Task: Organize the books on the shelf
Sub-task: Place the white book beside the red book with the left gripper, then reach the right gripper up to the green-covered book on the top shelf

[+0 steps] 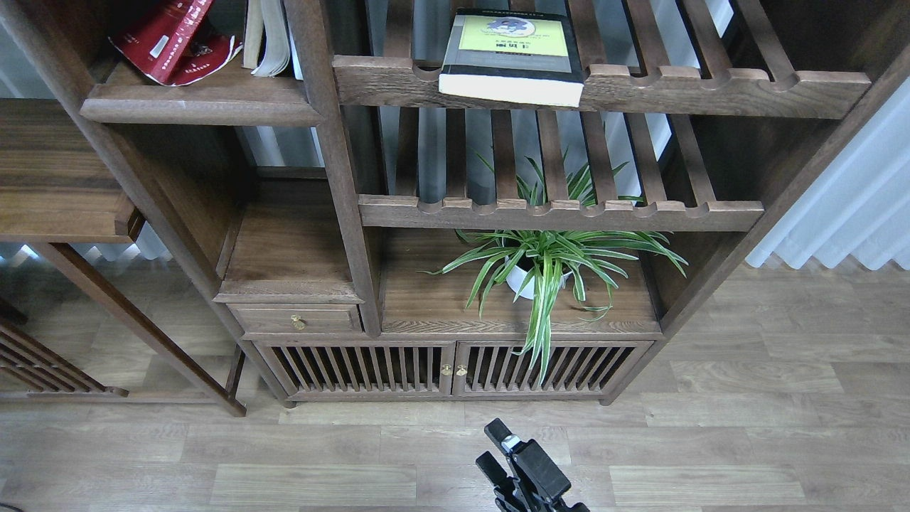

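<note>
The black book (pixel 512 60) overhangs the slatted rail and may tip; right gripper (pixel 498 448) fingers spread, empty; left unseen.

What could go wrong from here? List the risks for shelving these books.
1. The black book lies flat on the slatted shelf, its page edge overhanging the front rail; a clumsy grasp could tip it onto the spider plant below.
2. The red book leans crookedly on the solid shelf; adding another book might knock it over.
</note>
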You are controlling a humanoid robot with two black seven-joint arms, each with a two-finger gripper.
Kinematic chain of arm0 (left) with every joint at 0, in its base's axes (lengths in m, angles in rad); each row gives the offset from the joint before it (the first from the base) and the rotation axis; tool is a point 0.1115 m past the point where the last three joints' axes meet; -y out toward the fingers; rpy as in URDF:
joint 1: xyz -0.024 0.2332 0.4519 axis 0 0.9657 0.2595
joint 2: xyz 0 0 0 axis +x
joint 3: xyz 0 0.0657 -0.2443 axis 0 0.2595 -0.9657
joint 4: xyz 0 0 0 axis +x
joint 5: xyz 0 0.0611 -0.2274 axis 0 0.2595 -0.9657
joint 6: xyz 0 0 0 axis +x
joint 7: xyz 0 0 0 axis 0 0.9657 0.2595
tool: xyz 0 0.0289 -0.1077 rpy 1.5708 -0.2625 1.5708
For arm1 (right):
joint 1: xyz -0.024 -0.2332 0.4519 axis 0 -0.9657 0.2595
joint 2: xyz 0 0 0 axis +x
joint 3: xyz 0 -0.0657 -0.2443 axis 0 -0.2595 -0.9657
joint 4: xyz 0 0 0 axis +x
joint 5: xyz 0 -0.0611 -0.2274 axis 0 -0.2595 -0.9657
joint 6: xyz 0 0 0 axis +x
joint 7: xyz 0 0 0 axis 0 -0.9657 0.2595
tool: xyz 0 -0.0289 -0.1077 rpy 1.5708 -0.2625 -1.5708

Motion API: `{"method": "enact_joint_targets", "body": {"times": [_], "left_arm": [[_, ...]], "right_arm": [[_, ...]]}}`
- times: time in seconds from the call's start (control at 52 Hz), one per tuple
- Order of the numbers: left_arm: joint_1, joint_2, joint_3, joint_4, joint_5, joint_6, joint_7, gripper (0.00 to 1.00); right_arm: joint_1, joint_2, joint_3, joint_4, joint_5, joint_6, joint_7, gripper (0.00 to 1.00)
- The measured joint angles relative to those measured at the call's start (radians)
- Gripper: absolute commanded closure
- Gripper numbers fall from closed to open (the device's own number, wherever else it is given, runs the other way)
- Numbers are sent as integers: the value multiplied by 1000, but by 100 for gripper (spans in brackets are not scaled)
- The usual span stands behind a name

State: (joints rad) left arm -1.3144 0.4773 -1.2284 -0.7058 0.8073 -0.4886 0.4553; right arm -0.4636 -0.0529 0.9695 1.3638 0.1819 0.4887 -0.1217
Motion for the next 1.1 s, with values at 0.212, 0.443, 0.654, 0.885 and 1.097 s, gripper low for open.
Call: {"method": "enact_joint_targets", "body": {"times": [0.212, 0.443, 0.654, 0.885, 1.097], "left_arm": [[-5, -40, 33, 54, 0, 0, -58, 53], [11, -81, 44, 7, -17, 0, -56, 27], [110, -36, 21, -86, -25, 0, -55, 16], [349, 135, -85, -369, -160, 0, -56, 2], [559, 203, -145, -507, -325, 0, -55, 2]], "right_arm": [[-12, -4, -1, 0, 1, 0, 2, 2], [-7, -4, 17, 0, 5, 0, 7, 2], [60, -7, 18, 11, -26, 0, 7, 2], [279, -2, 25, 84, -62, 0, 7, 2], [492, 53, 22, 88, -66, 0, 11, 2]]}}
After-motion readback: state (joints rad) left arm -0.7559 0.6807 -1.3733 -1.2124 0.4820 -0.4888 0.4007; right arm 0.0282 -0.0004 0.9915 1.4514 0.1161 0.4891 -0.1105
